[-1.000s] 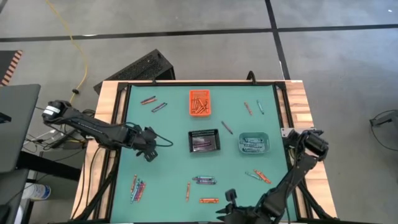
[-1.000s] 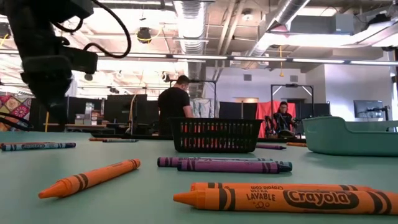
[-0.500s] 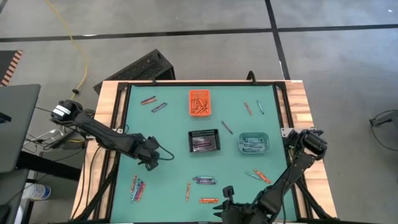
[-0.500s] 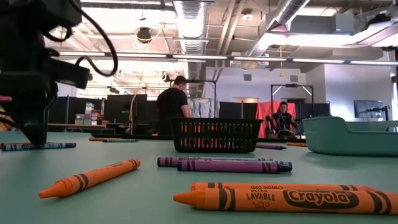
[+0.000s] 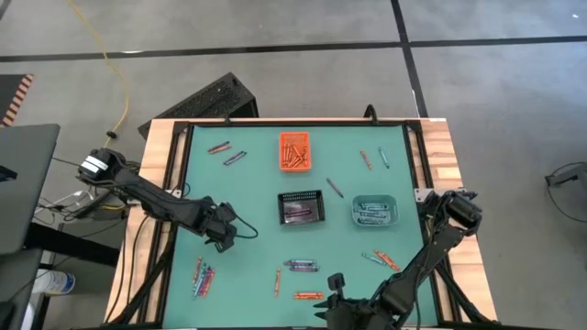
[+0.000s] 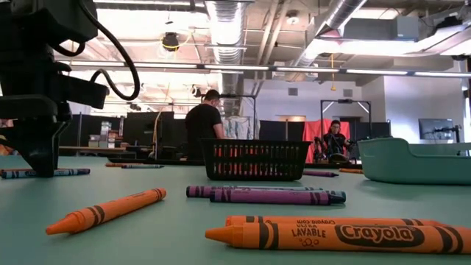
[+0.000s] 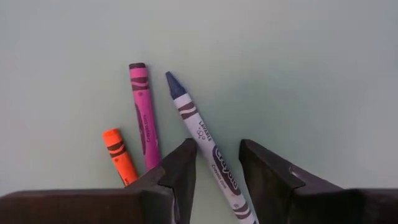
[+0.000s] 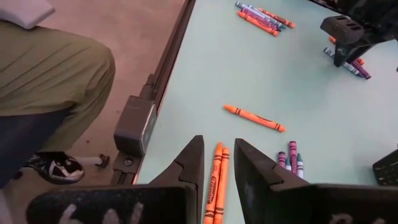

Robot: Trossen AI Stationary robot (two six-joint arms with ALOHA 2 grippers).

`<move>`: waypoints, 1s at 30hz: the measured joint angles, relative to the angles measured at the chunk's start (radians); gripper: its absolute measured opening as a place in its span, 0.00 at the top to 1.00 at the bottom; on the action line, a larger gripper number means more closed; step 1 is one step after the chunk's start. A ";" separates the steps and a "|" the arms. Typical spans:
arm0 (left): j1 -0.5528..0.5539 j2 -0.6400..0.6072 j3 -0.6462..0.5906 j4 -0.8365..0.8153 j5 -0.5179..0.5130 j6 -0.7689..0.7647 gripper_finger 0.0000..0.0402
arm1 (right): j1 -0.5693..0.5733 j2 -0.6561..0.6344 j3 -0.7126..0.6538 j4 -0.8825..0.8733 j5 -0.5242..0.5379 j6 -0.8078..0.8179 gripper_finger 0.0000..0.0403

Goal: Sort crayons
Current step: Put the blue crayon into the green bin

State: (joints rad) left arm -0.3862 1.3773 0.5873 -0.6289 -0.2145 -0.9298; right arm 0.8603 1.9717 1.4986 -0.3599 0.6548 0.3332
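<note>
Crayons lie flat and scattered on the green table top: a cluster at the front left (image 5: 202, 275), a purple pair (image 5: 301, 266), two orange ones (image 5: 307, 295) at the front, and others at the far left (image 5: 227, 152) and right (image 5: 381, 259). My left gripper (image 5: 222, 240) is open and low over the table, just beyond the front-left cluster. Its wrist view shows a blue crayon (image 7: 205, 140) running between its fingers, with a pink one (image 7: 143, 118) and an orange one (image 7: 118, 155) beside it. My right gripper (image 5: 335, 286) is open at the front edge, over the two orange crayons (image 8: 216, 180).
An orange bin (image 5: 293, 151), a black mesh bin (image 5: 301, 208) and a teal bin (image 5: 373, 211) hold crayons at mid-table. A raised black frame (image 5: 179, 183) edges the table. A person's leg (image 8: 50, 81) is beside the front edge.
My left gripper has gone toward the table's near edge and down, from a little way above the table to just over it, beside the front-left cluster of crayons. No crayon has moved.
</note>
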 joint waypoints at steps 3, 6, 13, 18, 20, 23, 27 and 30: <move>0.000 0.001 -0.001 0.001 0.006 0.003 0.79 | 0.000 0.000 0.000 0.000 0.000 0.000 0.80; 0.000 0.001 -0.001 0.003 0.010 0.005 0.88 | 0.000 0.000 0.000 0.000 0.000 0.000 0.80; 0.000 0.001 -0.002 0.062 0.009 0.069 0.97 | 0.000 0.000 0.000 0.000 0.000 0.000 0.80; 0.002 0.008 0.034 0.079 0.019 0.133 0.95 | 0.000 0.000 0.000 0.000 0.000 0.000 0.80; 0.001 0.008 0.062 0.140 0.030 0.159 0.95 | 0.000 0.000 0.000 0.000 0.000 0.000 0.80; -0.001 0.006 0.071 0.238 0.048 0.242 0.96 | -0.004 0.000 0.000 -0.001 -0.001 0.006 0.80; -0.011 0.004 0.074 0.516 0.114 0.393 0.96 | -0.010 0.000 0.000 -0.005 0.000 0.018 0.80; -0.014 0.005 0.072 0.700 0.150 0.485 0.96 | -0.013 0.000 0.000 -0.005 0.000 0.018 0.80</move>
State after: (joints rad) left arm -0.4001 1.3827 0.6598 0.0713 -0.0648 -0.4446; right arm 0.8475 1.9717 1.4986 -0.3653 0.6544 0.3508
